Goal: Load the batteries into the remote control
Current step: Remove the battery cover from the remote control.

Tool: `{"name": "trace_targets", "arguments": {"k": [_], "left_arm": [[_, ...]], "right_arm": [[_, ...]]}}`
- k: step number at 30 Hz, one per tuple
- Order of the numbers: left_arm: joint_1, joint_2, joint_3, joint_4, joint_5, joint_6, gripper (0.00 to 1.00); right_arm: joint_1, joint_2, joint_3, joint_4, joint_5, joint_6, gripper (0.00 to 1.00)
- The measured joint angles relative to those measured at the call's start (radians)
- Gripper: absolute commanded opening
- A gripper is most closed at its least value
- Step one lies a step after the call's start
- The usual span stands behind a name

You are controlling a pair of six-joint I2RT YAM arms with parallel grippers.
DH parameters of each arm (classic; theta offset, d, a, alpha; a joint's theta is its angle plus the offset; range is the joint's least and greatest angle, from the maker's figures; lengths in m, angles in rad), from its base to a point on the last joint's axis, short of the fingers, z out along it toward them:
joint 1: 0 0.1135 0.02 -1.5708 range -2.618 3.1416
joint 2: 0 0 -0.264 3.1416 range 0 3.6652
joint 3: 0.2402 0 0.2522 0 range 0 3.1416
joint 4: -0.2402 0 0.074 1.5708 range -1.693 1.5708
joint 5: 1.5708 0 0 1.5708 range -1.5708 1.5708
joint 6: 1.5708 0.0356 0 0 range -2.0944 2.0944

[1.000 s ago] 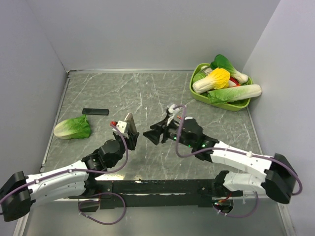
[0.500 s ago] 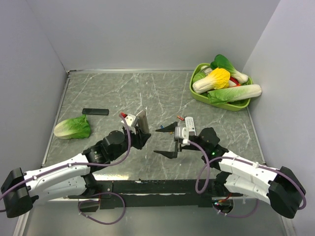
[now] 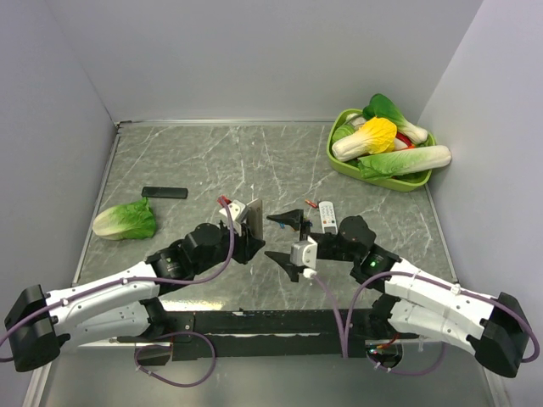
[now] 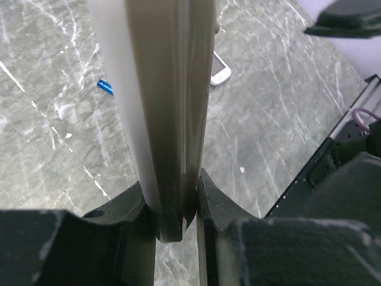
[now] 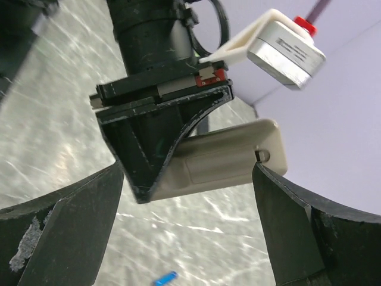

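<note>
One grey marble surface (image 3: pixel 187 161) carries everything. The left end effector (image 4: pixel 175 205) is clamped on one remote control (image 4: pixel 166 89), holding it upright on edge. Just right of that remote, the right end effector (image 3: pixel 285 238) gapes wide and holds nothing. Far right of the remote sits one green basket (image 3: pixel 333 155) of vegetables. Left of it lie one lettuce head (image 3: pixel 125 220) and one black bar (image 3: pixel 165 192). Near it lie one wider white remote (image 3: pixel 328 218) and one tiny blue piece (image 4: pixel 105 87).
</note>
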Motion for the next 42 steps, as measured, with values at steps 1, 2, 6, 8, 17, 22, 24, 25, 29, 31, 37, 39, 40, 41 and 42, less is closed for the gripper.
{"name": "trace_targets", "arguments": {"k": [1,2,6,8,17,22,24,25,29,31,37,39,40,41,42], "left_arm": [[0.000,0.002,0.006,-0.007,0.007,0.000,0.01],[0.000,0.002,0.010,-0.010,0.012,0.000,0.01],[0.000,0.003,0.025,-0.011,0.027,0.001,0.01],[0.000,0.003,0.027,-0.010,0.036,0.000,0.01],[0.000,0.020,0.027,-0.014,0.068,0.006,0.01],[0.002,0.027,0.036,-0.021,0.084,0.008,0.01],[0.002,0.033,0.043,-0.022,0.087,0.008,0.01],[0.002,0.033,0.043,-0.024,0.087,0.008,0.01],[0.002,0.033,0.044,-0.030,0.096,0.012,0.01],[0.002,0.033,0.044,-0.034,0.098,0.016,0.01],[0.002,0.033,0.044,-0.037,0.099,0.016,0.01],[0.002,0.033,0.044,-0.037,0.098,0.016,0.01],[0.002,0.033,0.044,-0.037,0.098,0.016,0.01],[0.002,0.033,0.044,-0.038,0.098,0.016,0.01],[0.002,0.032,0.044,-0.039,0.098,0.016,0.01]], "right_arm": [[0.015,0.000,0.006,-0.016,0.028,-0.033,0.96],[0.032,0.002,0.013,-0.030,0.061,-0.065,0.95],[0.075,0.015,0.028,-0.051,0.164,-0.165,0.95],[0.081,0.021,0.028,-0.057,0.194,-0.196,0.95],[0.081,0.040,0.029,-0.066,0.238,-0.238,0.95],[0.082,0.040,0.031,-0.063,0.232,-0.241,0.96],[0.081,0.043,0.042,-0.070,0.230,-0.241,0.96],[0.081,0.044,0.046,-0.069,0.229,-0.241,0.96],[0.082,0.047,0.060,-0.070,0.217,-0.241,0.96],[0.082,0.048,0.063,-0.070,0.215,-0.240,0.96],[0.081,0.053,0.076,-0.084,0.214,-0.240,0.93],[0.081,0.055,0.076,-0.085,0.214,-0.238,0.90],[0.081,0.056,0.076,-0.085,0.213,-0.236,0.89],[0.081,0.058,0.076,-0.085,0.213,-0.233,0.88],[0.081,0.059,0.076,-0.085,0.213,-0.232,0.87]]}}
